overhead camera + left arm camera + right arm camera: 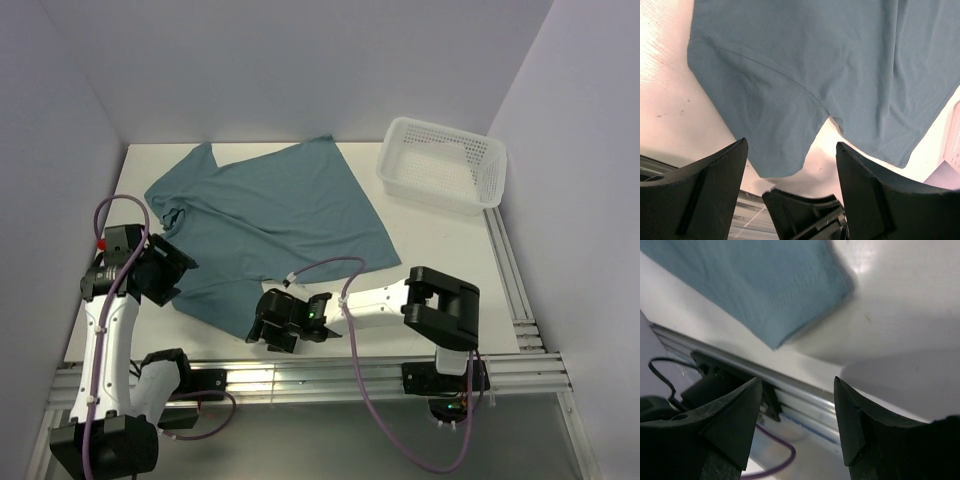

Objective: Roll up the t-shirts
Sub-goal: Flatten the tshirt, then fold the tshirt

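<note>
Left gripper above the t-shirt (270,215) and right gripper (268,325) low by it gape empty.

Plain teal-blue t-shirt (270,215), white mesh basket (487,185), white table (440,260), black tools.

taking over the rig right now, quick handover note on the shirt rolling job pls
Left gripper: open, holding nothing, close to a sleeve of the t-shirt on its left side.
Right gripper: open, holding nothing, by the shirt's near corner at the front edge of the table.
T-shirt: spread flat, no roll in it.
White mesh basket: far right corner, apart from the shirt.
Done: nothing rolled yet.
Left: grip an edge and roll the whole shirt.
</note>
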You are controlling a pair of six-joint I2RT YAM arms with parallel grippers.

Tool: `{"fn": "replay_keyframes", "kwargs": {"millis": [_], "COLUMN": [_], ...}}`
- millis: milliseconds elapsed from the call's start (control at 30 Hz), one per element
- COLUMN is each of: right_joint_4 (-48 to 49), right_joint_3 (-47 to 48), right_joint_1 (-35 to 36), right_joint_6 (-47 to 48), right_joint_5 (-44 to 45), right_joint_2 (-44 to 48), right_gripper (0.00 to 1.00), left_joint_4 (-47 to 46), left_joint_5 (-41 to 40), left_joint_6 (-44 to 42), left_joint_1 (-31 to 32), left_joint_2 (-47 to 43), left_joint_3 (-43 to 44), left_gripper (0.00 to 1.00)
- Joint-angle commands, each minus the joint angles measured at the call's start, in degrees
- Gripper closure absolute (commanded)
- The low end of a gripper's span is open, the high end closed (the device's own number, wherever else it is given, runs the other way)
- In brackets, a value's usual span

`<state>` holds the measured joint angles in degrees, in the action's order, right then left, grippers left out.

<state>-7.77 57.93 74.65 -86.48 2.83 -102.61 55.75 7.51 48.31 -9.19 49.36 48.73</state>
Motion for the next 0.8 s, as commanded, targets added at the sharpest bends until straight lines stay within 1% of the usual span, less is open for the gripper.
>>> {"fn": "replay_keyframes", "kwargs": {"millis": [0,100,200,233,267,367,533,567,600,633,667,767], "right_joint_4": [5.04,6.72,7.59,7.59,9.25,9.09,11.37,11.63,11.38,10.24,9.45,5.15], "right_joint_3": [2.09,4.20,4.91,5.17,5.35,6.75,4.47,4.47,5.17,5.61,6.14,7.98], "right_joint_1": [0.05,0.14,0.14,0.06,0.05,0.05,-0.03,-0.12,-0.38,-0.99,-1.26,-1.09], "right_joint_6": [-2.82,-2.82,-2.56,-2.12,-1.77,-1.15,-1.15,-0.71,-0.62,-0.62,-0.62,-0.89], "right_joint_5": [4.99,5.16,6.48,6.49,6.92,7.63,11.58,11.41,10.71,9.49,9.13,6.93], "right_joint_2": [-2.77,-5.75,-7.60,-8.30,-8.66,-9.54,-8.05,-7.96,-8.22,-8.31,-8.22,-6.82], "right_gripper": [0.33,0.33,0.36,0.37,0.41,0.49,0.54,0.63,0.68,0.80,0.86,1.00], "left_joint_4": [1.56,2.52,3.49,3.75,4.28,4.55,4.64,4.63,4.55,4.37,4.37,4.20], "left_joint_5": [-1.18,-0.92,-1.35,-1.62,-1.79,-2.32,-2.94,-3.02,-3.11,-3.29,-3.29,-3.46], "left_joint_6": [0.03,0.03,-0.24,-0.50,-0.59,-0.85,-0.94,-1.03,-1.03,-1.12,-1.12,-1.12], "left_joint_1": [-0.21,-0.30,-0.30,-0.21,-0.21,-0.04,-0.12,-0.04,-0.12,-0.13,-0.04,-0.13], "left_joint_2": [-1.20,-1.29,-1.20,-1.20,-1.11,-0.85,-0.32,-0.23,0.03,0.12,0.21,0.56], "left_joint_3": [0.66,1.98,3.39,3.74,4.26,4.97,5.50,5.59,5.59,5.59,5.67,5.76], "left_gripper": [0.23,0.23,0.23,0.23,0.23,0.23,0.23,0.23,0.23,0.23,0.23,0.23]}}
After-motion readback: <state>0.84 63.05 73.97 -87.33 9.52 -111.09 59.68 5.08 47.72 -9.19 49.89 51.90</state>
